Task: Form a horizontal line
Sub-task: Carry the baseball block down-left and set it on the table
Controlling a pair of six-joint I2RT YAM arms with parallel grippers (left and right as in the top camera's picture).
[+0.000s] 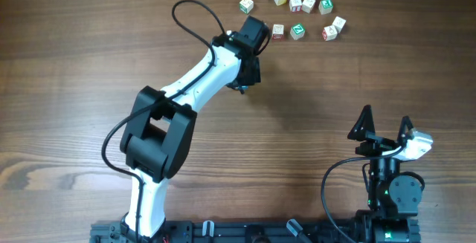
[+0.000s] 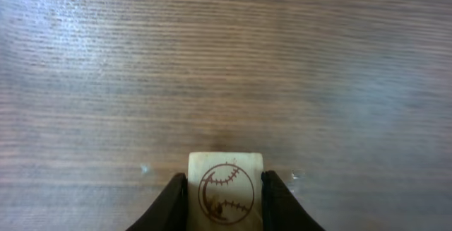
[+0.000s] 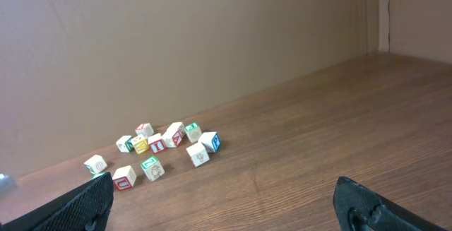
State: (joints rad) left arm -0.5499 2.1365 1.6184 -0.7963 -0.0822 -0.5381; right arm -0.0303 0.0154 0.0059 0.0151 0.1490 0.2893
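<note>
Right up against the left wrist lens: baseball cube (image 2: pixel 224 181), squeezed tight between the left fingers (image 1: pixel 244 84), plain wood all round. Can't tell from that view whether resting on the wood or just above it.

Biggest first from there. Brown wooden worktop (image 1: pixel 74 65) under everything. Next, left arm (image 1: pixel 197 79), reaching from the near edge, left of middle, out toward the far edge and ending just short of the cubes. Then right arm (image 1: pixel 390 187), folded up by the near right corner, right fingers (image 1: pixel 384 130) spread wide, holding nothing, well apart from all the cubes.

Then the pile of letter cubes (image 1: pixel 301 5), scattered near the far edge, right of middle. About a dozen, a few touching, no real order. Closest thing to a row: red-faced cube (image 1: pixel 278 30) and green-faced cube (image 1: pixel 297 30) side by side on the pile's near side, close but apart.

So, the horizontal line: not anywhere on the worktop yet, as far as visible. Guessing very early days, with one cube in hand and clear of the pile, not set down. Left to do, probably: place that one, fetch a couple more, butt them edge to edge.
</note>
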